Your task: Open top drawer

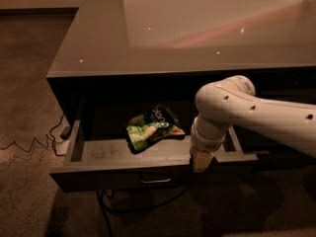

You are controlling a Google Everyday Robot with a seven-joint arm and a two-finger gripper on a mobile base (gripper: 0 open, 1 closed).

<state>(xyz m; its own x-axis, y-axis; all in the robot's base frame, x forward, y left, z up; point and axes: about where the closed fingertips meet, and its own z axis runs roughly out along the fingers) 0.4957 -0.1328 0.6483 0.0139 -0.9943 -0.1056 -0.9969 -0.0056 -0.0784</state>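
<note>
The top drawer [108, 152] is a wide dark grey drawer under the glossy counter. It stands pulled well out, and its lighter scuffed floor shows. Its small metal bar handle [156, 180] sits at the centre of the front. A green snack bag [152, 129] lies inside near the middle. My gripper [200, 160] points down at the drawer's front edge, right of the handle, at the end of the white arm [256, 112]. Its tips hang over the front rim in plain view.
The glossy grey counter top [197, 28] overhangs the drawer. Black cables [113, 206] lie on the carpet under the drawer, and another cable [29, 144] runs along the floor at the left. Another dark drawer front [291, 152] sits to the right behind the arm.
</note>
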